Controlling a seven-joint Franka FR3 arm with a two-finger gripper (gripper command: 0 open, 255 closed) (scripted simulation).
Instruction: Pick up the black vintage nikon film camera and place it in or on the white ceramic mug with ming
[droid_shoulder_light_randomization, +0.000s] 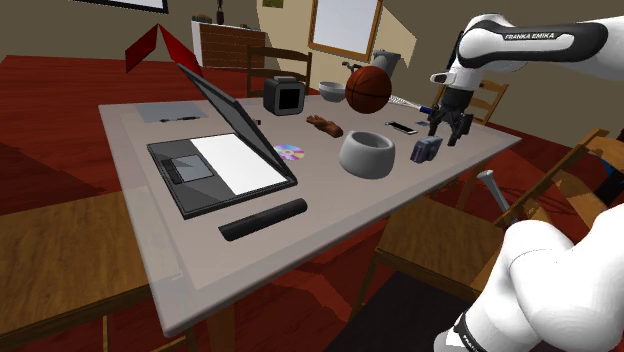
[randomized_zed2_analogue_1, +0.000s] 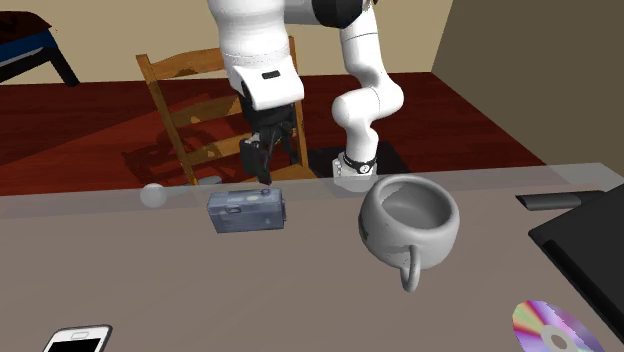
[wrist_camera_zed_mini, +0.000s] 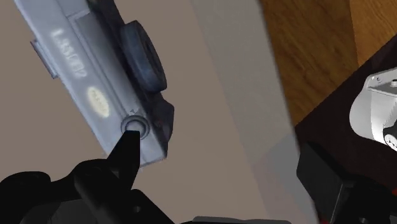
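The film camera (droid_shoulder_light_randomization: 427, 150) is drawn grey-blue with a dark round lens (wrist_camera_zed_mini: 145, 54). It lies on the grey table near the edge closest to the stand. The grey-white mug (droid_shoulder_light_randomization: 367, 153) stands upright just to the shoulder view's left of it, and its handle (randomized_zed2_analogue_1: 410, 268) points away from the stand. My gripper (droid_shoulder_light_randomization: 450, 135) hangs open a little above the table edge, on the stand side of the camera (randomized_zed2_analogue_1: 248, 210). In the wrist view one fingertip (wrist_camera_zed_mini: 127, 149) overlaps the camera's end, and nothing is between the fingers.
An open laptop (droid_shoulder_light_randomization: 225, 150), a black bar (droid_shoulder_light_randomization: 263, 219), a CD (droid_shoulder_light_randomization: 290, 153), a brown object (droid_shoulder_light_randomization: 325, 125), a black cube (droid_shoulder_light_randomization: 285, 96), a basketball (droid_shoulder_light_randomization: 368, 88) and a phone (droid_shoulder_light_randomization: 403, 127) share the table. A wooden chair (randomized_zed2_analogue_1: 200, 110) stands behind the gripper.
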